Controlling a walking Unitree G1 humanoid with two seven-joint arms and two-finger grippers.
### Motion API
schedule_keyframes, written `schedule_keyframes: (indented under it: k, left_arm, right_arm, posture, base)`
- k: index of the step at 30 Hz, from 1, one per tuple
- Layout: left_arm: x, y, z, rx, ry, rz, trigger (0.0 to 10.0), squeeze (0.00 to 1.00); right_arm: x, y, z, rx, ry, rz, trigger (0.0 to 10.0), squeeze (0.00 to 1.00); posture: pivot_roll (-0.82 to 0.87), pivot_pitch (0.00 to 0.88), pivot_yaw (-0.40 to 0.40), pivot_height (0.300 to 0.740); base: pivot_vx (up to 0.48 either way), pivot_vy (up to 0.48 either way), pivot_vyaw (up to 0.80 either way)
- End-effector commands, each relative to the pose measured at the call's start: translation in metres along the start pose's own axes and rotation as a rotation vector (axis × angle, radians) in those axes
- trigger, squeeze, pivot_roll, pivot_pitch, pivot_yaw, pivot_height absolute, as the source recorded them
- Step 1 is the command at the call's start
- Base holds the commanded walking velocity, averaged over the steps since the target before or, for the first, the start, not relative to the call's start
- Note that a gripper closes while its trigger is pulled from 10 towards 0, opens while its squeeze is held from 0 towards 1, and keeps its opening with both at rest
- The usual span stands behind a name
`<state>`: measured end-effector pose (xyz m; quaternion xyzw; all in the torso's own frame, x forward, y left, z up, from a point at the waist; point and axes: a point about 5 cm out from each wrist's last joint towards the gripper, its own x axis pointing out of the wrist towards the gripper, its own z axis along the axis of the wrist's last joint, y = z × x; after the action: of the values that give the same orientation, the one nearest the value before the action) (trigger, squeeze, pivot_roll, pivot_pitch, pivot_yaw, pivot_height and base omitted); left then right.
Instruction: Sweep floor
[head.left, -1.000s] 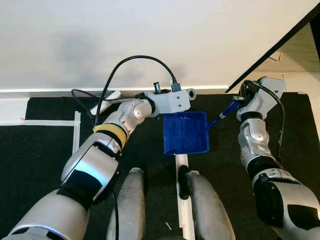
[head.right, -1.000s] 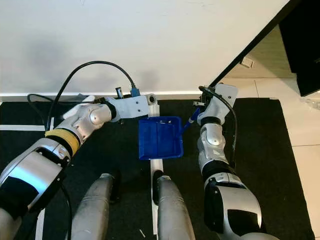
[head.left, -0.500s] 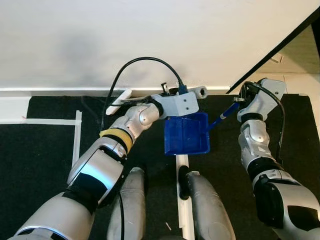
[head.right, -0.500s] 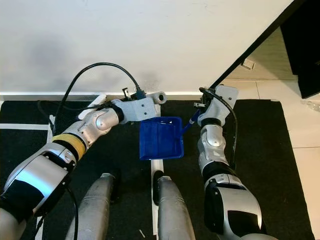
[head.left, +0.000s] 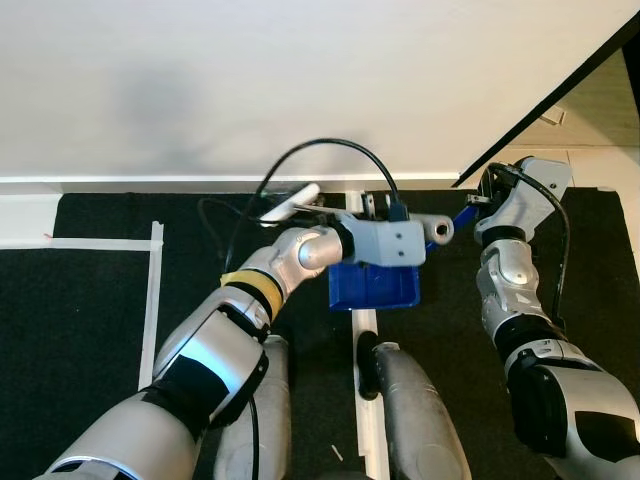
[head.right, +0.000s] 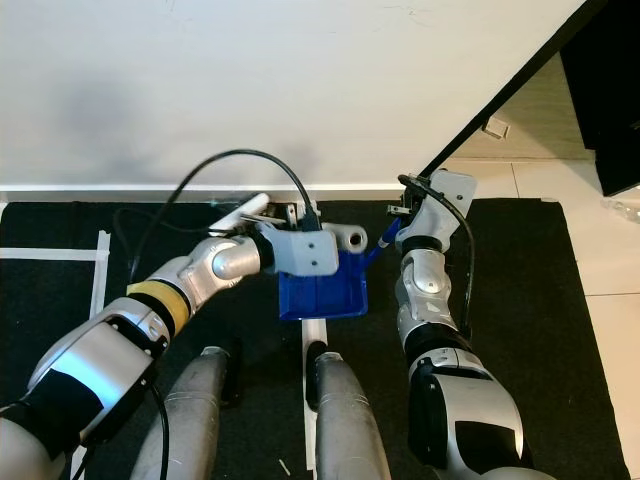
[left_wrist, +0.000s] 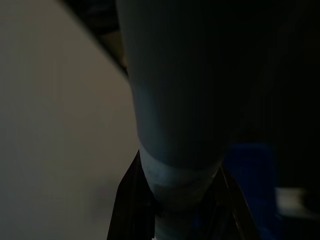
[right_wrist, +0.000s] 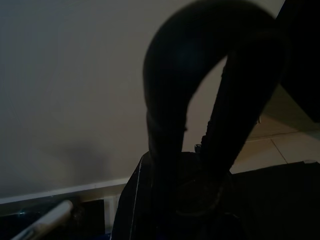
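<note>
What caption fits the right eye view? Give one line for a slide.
Left arm reaches across the blue plastic dustpan on the black floor mat, its handle at the right gripper, beside a white wall.

**Both arms raised forward, wrists near the far wall**

The left arm (head.left: 250, 300) reaches forward and across to the right, wrist bent. The right arm (head.left: 515, 290) is folded upright, its gripper (head.right: 395, 232) pointing left.

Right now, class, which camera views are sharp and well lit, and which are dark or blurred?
Left and right eye views: sharp, evenly lit, the blue plastic dustpan crisp on the black mat. Left wrist view: dark, a blurred grey cylinder close up. Right wrist view: dim, a black out-of-focus loop against the white wall.
</note>
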<state>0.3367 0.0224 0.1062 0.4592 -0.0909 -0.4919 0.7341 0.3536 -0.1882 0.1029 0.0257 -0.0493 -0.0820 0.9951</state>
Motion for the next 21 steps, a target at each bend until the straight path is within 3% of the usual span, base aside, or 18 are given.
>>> schedule_keyframes:
  k: [1,2,5,11,15,18,21]
  left_arm:
    - [0.001,-0.031,-0.005,-0.016,0.026,-0.146,10.0,0.0]
    - [0.001,-0.031,-0.005,-0.016,0.026,-0.146,10.0,0.0]
    - [-0.008,-0.05,-0.016,-0.073,0.052,-0.276,10.0,0.0]
    - [-0.014,-0.054,-0.013,-0.127,-0.032,-0.348,10.0,0.0]
    - [-0.012,-0.049,-0.002,-0.194,-0.129,-0.328,10.0,0.0]
    - [-0.007,-0.04,0.016,-0.252,-0.253,-0.279,10.0,0.0]
    - [-0.005,-0.036,0.024,-0.26,-0.305,-0.271,10.0,0.0]
  right_arm:
    - [-0.024,-0.003,-0.041,-0.021,0.197,0.008,10.0,0.0]
    - [-0.024,-0.003,-0.041,-0.021,0.197,0.008,10.0,0.0]
    - [-0.024,-0.004,-0.041,-0.021,0.194,0.006,10.0,0.0]
    - [-0.024,-0.006,-0.041,-0.021,0.197,0.004,10.0,0.0]
    - [-0.023,-0.004,-0.04,-0.02,0.196,0.008,10.0,0.0]
    - [-0.021,-0.002,-0.039,-0.015,0.197,0.012,10.0,0.0]
    - [-0.02,-0.001,-0.038,-0.013,0.196,0.014,10.0,0.0]
  posture:
    - [0.12,0.378,-0.051,0.74]
    - [0.12,0.378,-0.051,0.74]
    - [0.12,0.377,-0.048,0.74]
    - [0.13,0.367,-0.055,0.74]
    - [0.14,0.362,-0.059,0.74]
    - [0.14,0.358,-0.064,0.74]
    - [0.14,0.355,-0.067,0.74]
  base:
    - [0.0,0.0,0.0]
    - [0.0,0.0,0.0]
    - [0.0,0.0,0.0]
    - [0.0,0.0,0.0]
    - [0.0,0.0,0.0]
    - [0.0,0.0,0.0]
    - [0.0,0.0,0.0]
